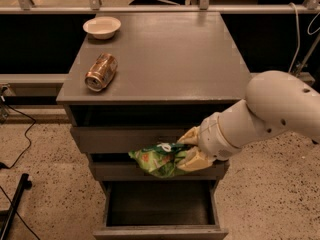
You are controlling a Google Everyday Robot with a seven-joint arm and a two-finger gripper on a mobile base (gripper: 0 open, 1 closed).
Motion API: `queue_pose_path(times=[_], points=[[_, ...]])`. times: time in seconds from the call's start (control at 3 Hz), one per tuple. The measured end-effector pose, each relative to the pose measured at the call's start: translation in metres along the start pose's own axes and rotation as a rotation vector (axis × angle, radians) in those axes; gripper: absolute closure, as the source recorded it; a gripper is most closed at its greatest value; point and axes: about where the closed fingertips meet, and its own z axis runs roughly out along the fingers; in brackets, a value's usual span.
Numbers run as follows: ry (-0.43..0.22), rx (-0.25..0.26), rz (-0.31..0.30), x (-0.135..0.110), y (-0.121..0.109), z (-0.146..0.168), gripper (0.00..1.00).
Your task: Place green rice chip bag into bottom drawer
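Your gripper [191, 149] grips the chip bag [156, 160], which juts sideways from the jaws; the open bottom drawer [160, 231] lies just below them.

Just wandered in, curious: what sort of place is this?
Probably a robot test lab: a plain grey three-drawer cabinet on speckled floor, loose cables. The end effector holds a crumpled green foil snack bag above the open bottom drawer.

No legible text: lettering on the green rice chip bag [159, 160], gripped by my pincer [187, 149] at 6 o'clock, is unreadable.
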Motion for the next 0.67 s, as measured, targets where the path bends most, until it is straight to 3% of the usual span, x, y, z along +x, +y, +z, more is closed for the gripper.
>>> queue_pose_path(times=[0.33,0.67], points=[[0.000,0.000,0.000,0.000,0.000,0.000,1.00],[0.090,0.077,0.002,0.037,-0.001,-0.010,1.00]])
